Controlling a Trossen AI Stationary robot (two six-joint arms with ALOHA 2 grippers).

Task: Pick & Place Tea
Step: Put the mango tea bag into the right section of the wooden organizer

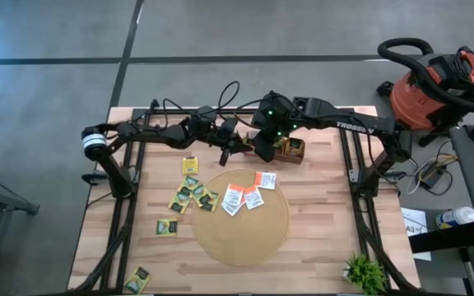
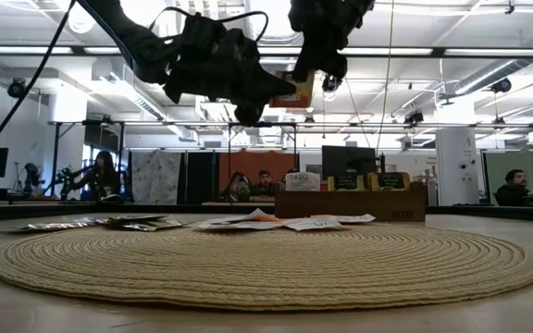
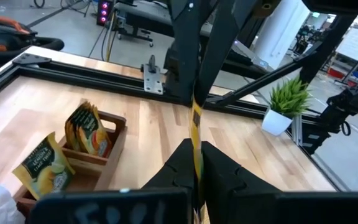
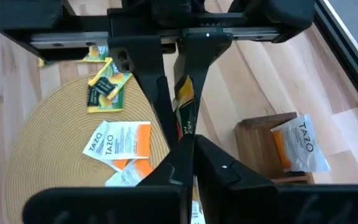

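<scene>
One yellow-and-orange tea sachet (image 2: 296, 92) hangs high above the table between both grippers. My left gripper (image 3: 196, 165) reaches in from the table's left and is shut on it. My right gripper (image 4: 190, 149) comes from the right and is shut on the same sachet. Both meet just left of the brown wooden box (image 1: 290, 150). Yellow-and-green sachets (image 1: 192, 193) lie flat on the wood left of the round tan mat (image 1: 241, 222). White-and-orange sachets (image 1: 253, 197) lie on the mat's far part. The box holds upright sachets (image 3: 86, 127). My left gripper pinches the sachet's edge (image 3: 196, 127) between its two fingers, coming roughly level from the table's left. The sachet stands edge-on to it, lifted clear of the table. My right gripper pinches the same sachet at its opposite end (image 4: 185, 118) between both fingers, slanting down from the right. The sachet is clear of everything else.
The wooden box (image 4: 272, 143) sits on the table's far side, right of the grippers, with a white sachet (image 4: 298, 146) in one compartment. A small green plant (image 1: 364, 271) stands at the near right corner. One sachet (image 1: 138, 279) lies near the left front edge. A red vacuum (image 1: 434, 86) is off the table.
</scene>
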